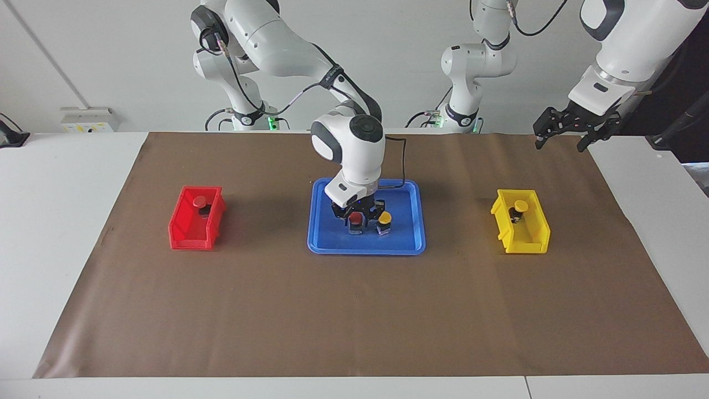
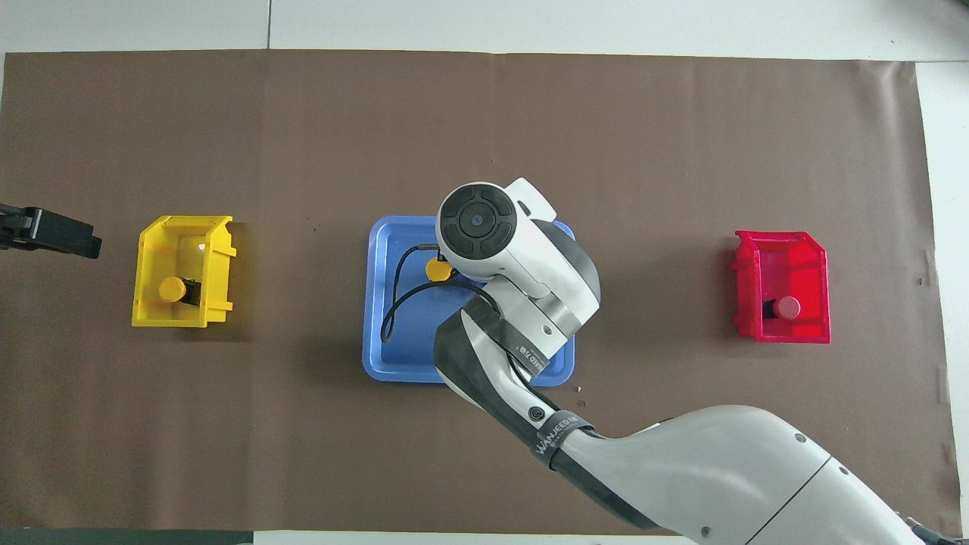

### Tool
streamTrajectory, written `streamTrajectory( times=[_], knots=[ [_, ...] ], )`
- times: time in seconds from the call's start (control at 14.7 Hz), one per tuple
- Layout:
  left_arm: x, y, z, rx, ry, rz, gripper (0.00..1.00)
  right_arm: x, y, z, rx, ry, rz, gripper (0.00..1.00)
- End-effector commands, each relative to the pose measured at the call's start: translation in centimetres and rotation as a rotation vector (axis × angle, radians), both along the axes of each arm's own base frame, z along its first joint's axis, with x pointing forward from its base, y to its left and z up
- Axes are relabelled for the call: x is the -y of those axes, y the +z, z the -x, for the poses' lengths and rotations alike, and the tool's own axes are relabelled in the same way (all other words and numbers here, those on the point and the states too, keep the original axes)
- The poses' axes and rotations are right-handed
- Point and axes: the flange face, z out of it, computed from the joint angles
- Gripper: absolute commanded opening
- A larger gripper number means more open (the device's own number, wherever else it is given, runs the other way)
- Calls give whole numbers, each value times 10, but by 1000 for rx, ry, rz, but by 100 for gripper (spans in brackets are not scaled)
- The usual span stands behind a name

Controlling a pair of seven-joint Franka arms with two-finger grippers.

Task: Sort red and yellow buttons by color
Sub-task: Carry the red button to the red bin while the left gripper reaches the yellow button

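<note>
Facing view: right gripper point(image 1: 357, 213) around red button point(image 1: 355, 218) on blue tray point(image 1: 324, 241).

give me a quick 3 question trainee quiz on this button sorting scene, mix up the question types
1. True or false: the yellow bin is empty.
2. Multiple choice: what is the right gripper down at? A) the red button on the tray B) the red bin C) bare brown mat
3. Fill in: the blue tray has ___ buttons on it.

Key
1. False: a yellow button in the bin sits inside.
2. A. The yellow button on the tray stands right beside it; the red button in the bin is already sorted.
3. Two. The left gripper hangs open, raised out past the yellow bin's end of the mat.
</note>
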Motion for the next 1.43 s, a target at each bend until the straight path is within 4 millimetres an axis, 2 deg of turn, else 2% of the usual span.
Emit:
streamTrajectory(
  times=[0.0, 0.07, 0.14, 0.27, 0.41, 0.54, 0.61, 0.75, 0.88, 1.02, 1.22, 1.36],
  knots=[
    [13, -33, 2, 54, 23, -12, 100, 5, 13, 1, 5, -31, -31, 17],
    [33, -50, 0, 51, 35, -11, 100, 10, 26, -6, 11, -40, -41, 13],
    [47, -64, -3, 59, 54, -9, 100, 26, 43, -16, 5, -69, -40, 12],
    [100, -100, -6, 74, 97, -1, 100, 76, 100, -40, -38, -65, -89, 12],
    [171, -142, -6, 62, 179, 1, 100, 151, 154, -51, -69, -11, -122, 12],
    [246, -180, 1, 103, 276, 44, 100, 229, 186, -49, -100, 58, -115, 12],
    [274, -194, 8, 108, 297, 64, 100, 263, 197, -48, -104, 82, -105, 13],
    [315, -213, 27, 74, 278, 88, 100, 323, 193, -48, -130, 53, -98, 14],
    [336, -220, 35, 64, 275, 100, 100, 380, 186, -48, -111, 96, -100, 14],
    [353, -242, 44, 47, 274, 83, 100, 420, 174, -41, -110, 119, -97, 14],
    [362, -262, 42, 57, 287, 94, 100, 419, 146, -27, -76, 117, -77, 13],
    [364, -264, 43, 58, 282, 95, 97, 422, 130, -18, -69, 143, -67, 13]
  ],
)
